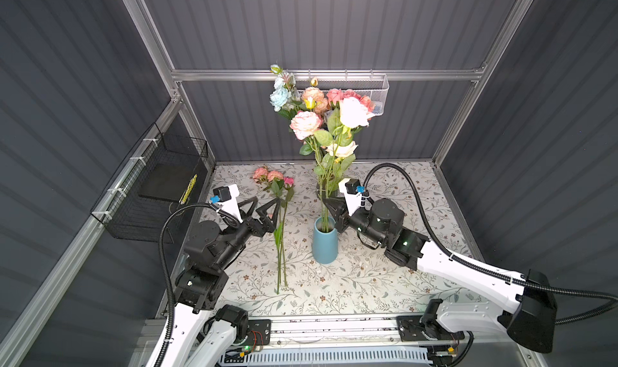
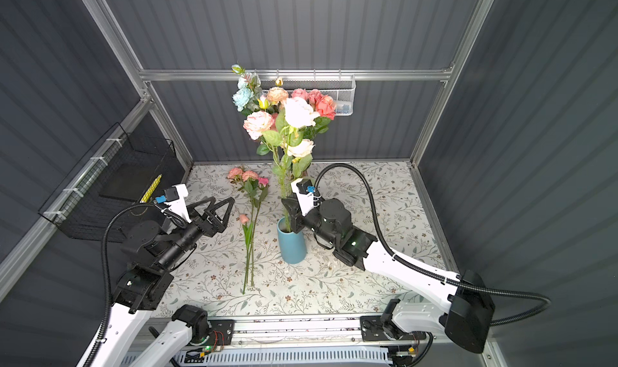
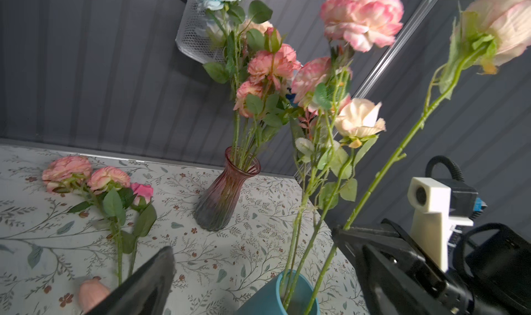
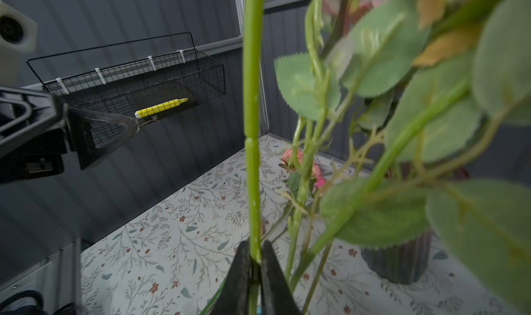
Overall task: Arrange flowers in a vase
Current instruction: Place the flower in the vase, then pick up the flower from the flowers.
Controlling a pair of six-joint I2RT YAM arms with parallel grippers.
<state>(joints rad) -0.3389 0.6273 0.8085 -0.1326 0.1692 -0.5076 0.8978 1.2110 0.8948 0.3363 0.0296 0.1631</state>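
Observation:
A blue vase [image 1: 324, 245] [image 2: 291, 245] stands mid-table with several flowers in it: a pink peony [image 1: 304, 124], a cream rose [image 1: 341, 149] and a large white-pink rose [image 1: 354, 112]. My right gripper [image 1: 329, 203] [image 4: 255, 256] is just above the vase mouth, shut on the green stem [image 4: 253, 127] of that large rose; the stem's lower end is inside the vase. My left gripper [image 1: 267, 201] [image 2: 223, 199] hangs wide open and empty over loose flowers [image 1: 274, 178] lying on the cloth left of the vase. A small pink bud [image 2: 243, 218] lies among their stems.
A dark ribbed glass vase [image 3: 227, 193] with a pink, peach and pale blue bouquet stands behind the blue one. A black wire basket [image 1: 150, 188] holding a yellow marker [image 1: 188, 189] hangs on the left wall. A white mesh basket [image 1: 361, 87] hangs on the back wall.

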